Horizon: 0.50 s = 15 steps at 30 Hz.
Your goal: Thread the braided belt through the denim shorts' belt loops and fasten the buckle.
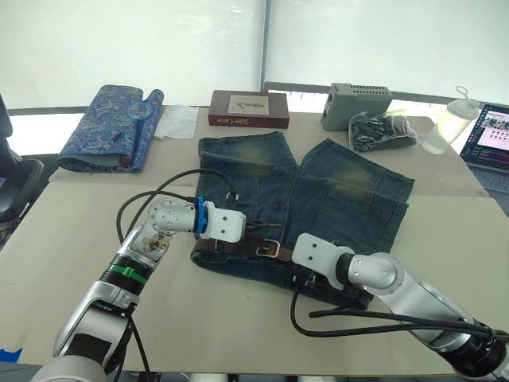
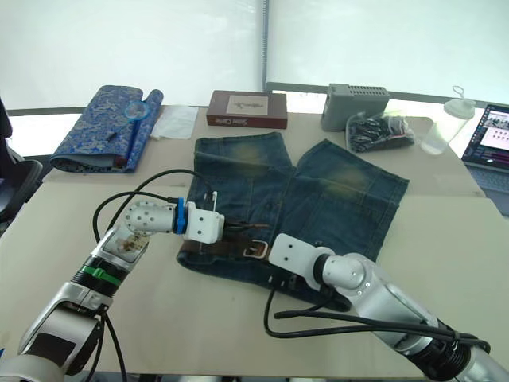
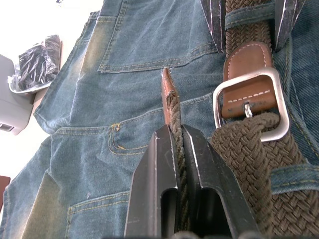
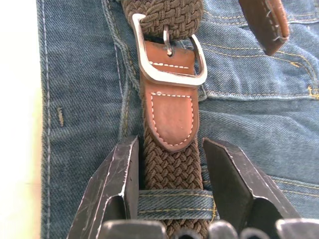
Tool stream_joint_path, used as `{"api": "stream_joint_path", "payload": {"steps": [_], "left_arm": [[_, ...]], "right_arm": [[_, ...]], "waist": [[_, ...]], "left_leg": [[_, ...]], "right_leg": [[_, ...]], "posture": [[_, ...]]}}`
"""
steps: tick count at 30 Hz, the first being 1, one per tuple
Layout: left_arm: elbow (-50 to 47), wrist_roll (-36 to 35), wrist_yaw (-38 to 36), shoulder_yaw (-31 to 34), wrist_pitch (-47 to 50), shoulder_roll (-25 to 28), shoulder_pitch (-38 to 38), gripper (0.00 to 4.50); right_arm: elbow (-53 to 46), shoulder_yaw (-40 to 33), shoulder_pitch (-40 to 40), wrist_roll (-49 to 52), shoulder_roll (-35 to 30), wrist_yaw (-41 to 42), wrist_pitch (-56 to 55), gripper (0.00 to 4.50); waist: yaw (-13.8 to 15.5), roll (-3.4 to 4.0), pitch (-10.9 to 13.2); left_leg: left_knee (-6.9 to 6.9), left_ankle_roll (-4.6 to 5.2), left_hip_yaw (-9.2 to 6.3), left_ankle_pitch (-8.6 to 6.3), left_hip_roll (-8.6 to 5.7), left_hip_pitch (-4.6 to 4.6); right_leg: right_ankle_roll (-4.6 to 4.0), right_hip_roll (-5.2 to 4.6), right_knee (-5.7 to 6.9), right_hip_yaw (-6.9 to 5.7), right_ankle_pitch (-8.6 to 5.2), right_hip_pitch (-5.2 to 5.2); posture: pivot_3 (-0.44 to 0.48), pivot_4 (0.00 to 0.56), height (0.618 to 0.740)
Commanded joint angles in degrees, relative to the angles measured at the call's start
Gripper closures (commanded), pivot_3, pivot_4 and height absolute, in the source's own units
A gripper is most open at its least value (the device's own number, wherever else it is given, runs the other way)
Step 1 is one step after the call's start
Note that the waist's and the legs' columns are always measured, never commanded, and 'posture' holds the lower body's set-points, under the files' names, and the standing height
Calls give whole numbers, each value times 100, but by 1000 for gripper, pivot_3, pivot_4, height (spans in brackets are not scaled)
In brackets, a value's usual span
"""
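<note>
Braided belt (image 4: pixel 169 172) is lying across the denim shorts (image 1: pixel 318 191), its tip, already fed through the buckle, pinched in the left gripper (image 3: pixel 175 134), while the right gripper (image 4: pixel 169 159) is straddling the strap wide, steadying it.

Both arms are reaching inward from the two sides, wrists bent so the grippers are pointing toward each other, close together. The left gripper (image 3: pixel 172 164) is pinching its black fingers (image 3: pixel 152 189) tight on the braided belt (image 3: pixel 249 154) — its free end, held edge-on. The right gripper (image 4: pixel 169 172) is resting with fingers (image 4: pixel 119 174) spread wide — straddling the strap, not clamping it.
</note>
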Motion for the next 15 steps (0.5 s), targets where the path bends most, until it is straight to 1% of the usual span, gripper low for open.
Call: {"api": "stream_joint_path", "payload": {"steps": [1, 3, 7, 10, 15], "left_arm": [[-151, -90, 4, 153, -188, 102, 24, 4500], [-159, -80, -45, 153, -355, 210, 67, 4500], [-70, -76, -191, 115, -707, 423, 84, 4500], [163, 100, -287, 16, -1217, 570, -48, 4500], [747, 370, -340, -160, -1892, 554, -487, 4500]], "right_arm": [[101, 12, -11, -346, 22, -17, -180, 2488], [78, -122, 3, -336, 135, -26, -133, 3016], [-55, -361, 26, -271, 260, 33, -9, 4406], [-230, -648, 46, -104, 346, 101, 121, 4461], [-355, -841, 21, -68, 370, 224, 135, 4461]], "waist": [[1, 0, 0], [-3, 0, 0], [-9, 1, 0], [-6, 1, 0], [13, 1, 0]], "left_leg": [[0, 0, 0, 0, 0, 0], [0, 0, 1, 0, 0, 0], [-2, -6, 1, 4, 2, 0], [-2, -5, 1, 3, 3, 0], [0, -2, 2, 1, 1, 0]], "right_leg": [[0, 0, 0, 0, 0, 0], [0, 0, 0, 1, 0, 0], [-1, 1, 3, 0, 0, -4], [-1, 1, 3, 0, 0, -6], [-2, 1, 3, 0, 1, -5]], "posture": [[0, 150, 740], [0, 150, 740], [0, 150, 740], [0, 150, 740], [0, 150, 740]]}}
